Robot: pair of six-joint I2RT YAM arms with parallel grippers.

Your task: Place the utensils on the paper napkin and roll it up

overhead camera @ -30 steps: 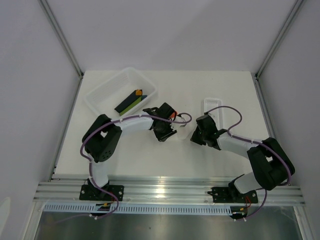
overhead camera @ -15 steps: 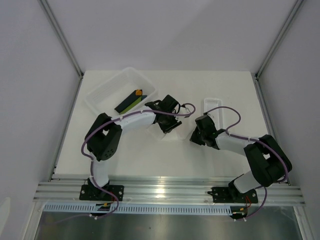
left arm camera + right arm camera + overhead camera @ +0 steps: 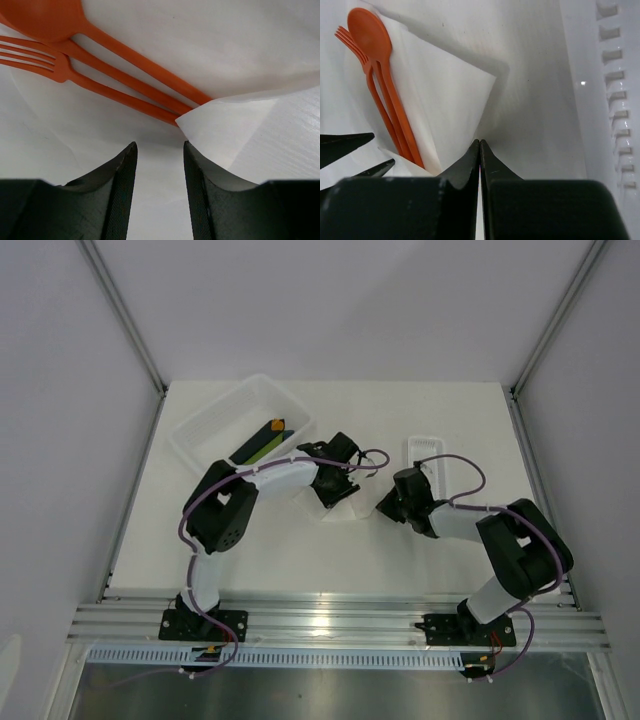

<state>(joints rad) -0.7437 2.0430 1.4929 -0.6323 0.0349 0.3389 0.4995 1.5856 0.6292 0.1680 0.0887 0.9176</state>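
Both utensils lie together on the paper napkin.

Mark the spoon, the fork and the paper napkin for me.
spoon (image 3: 369,31): right wrist view, on its bowl.
fork (image 3: 63,70): left wrist view, at its neck.
paper napkin (image 3: 445,85): right wrist view, flat middle.

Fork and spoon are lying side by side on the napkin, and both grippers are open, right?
Not both: the right gripper is shut, jaws pressed together in the right wrist view. The left gripper is open, and the fork and spoon do lie side by side on the napkin.
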